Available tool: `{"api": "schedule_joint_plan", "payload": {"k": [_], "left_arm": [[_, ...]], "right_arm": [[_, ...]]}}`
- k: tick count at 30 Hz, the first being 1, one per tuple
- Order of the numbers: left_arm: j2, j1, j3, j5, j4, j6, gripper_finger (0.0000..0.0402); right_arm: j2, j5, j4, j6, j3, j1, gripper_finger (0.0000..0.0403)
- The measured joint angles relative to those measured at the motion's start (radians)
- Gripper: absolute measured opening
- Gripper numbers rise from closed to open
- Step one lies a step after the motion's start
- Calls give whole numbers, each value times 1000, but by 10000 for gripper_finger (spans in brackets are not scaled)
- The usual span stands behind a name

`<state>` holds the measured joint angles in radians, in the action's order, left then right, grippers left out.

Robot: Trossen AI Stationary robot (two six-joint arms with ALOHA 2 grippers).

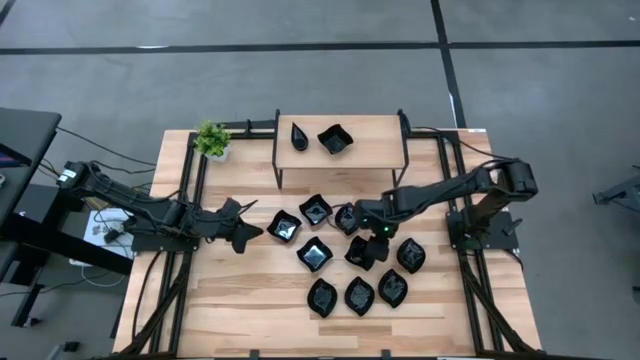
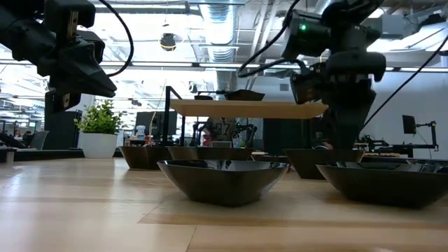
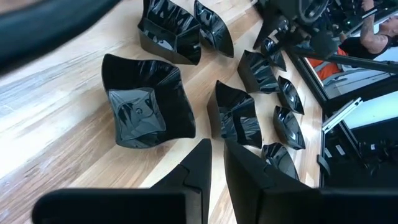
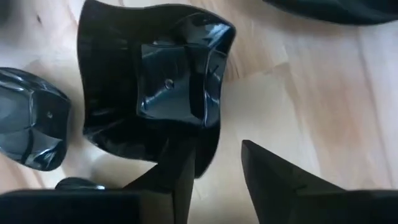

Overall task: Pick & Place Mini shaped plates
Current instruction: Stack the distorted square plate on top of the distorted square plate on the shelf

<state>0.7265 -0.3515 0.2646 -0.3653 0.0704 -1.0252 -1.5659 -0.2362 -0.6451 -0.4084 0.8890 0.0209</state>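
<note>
- The right gripper (image 1: 372, 240) is low among the mini shaped plates (image 1: 352, 262) clustered on the wooden table (image 1: 240, 300), at a wavy-edged square plate (image 4: 152, 81).
- In the right wrist view, one finger (image 4: 180, 168) overlaps that plate's rim and the other sits outside it on bare wood, a gap between them; a firm grasp cannot be confirmed.
- The left gripper (image 1: 243, 232) hovers just beside another square plate (image 1: 284, 226), its fingers (image 3: 199, 165) slightly parted and holding nothing.
- A teardrop plate (image 1: 299, 135) and a square plate (image 1: 335, 140) rest on the raised shelf (image 1: 380, 150).
- A small green plant (image 1: 211, 140) stands at the table's far left corner.
</note>
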Motion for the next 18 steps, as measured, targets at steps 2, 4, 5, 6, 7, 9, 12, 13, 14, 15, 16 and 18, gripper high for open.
{"api": "schedule_joint_plan", "payload": {"k": [2,4,5,6,7,9,12,13,14,15,16,18], "left_arm": [[0,0,0,0,0,0,44],[0,0,0,0,0,0,44],[0,0,0,0,0,0,44],[0,0,0,0,0,0,44],[0,0,0,0,0,0,44],[0,0,0,0,-1,0,44],[0,0,0,0,-3,0,44],[0,0,0,0,-4,0,44],[0,0,0,0,-5,0,44],[0,0,0,0,-5,0,44],[0,0,0,0,-5,0,44],[0,0,1,0,-5,0,44]], "right_arm": [[-20,1,3,0,0,7,138],[-42,1,9,0,0,12,144],[-50,1,9,0,0,12,147],[-59,1,15,0,0,13,149],[-67,1,22,0,0,13,150],[-78,1,29,0,0,12,151],[-78,1,40,0,1,12,146],[-76,1,41,-1,1,12,143],[-71,1,39,-1,0,12,140],[-64,1,41,-1,0,12,137],[-61,1,46,-1,2,12,134],[-59,1,45,-1,1,12,127]]}}
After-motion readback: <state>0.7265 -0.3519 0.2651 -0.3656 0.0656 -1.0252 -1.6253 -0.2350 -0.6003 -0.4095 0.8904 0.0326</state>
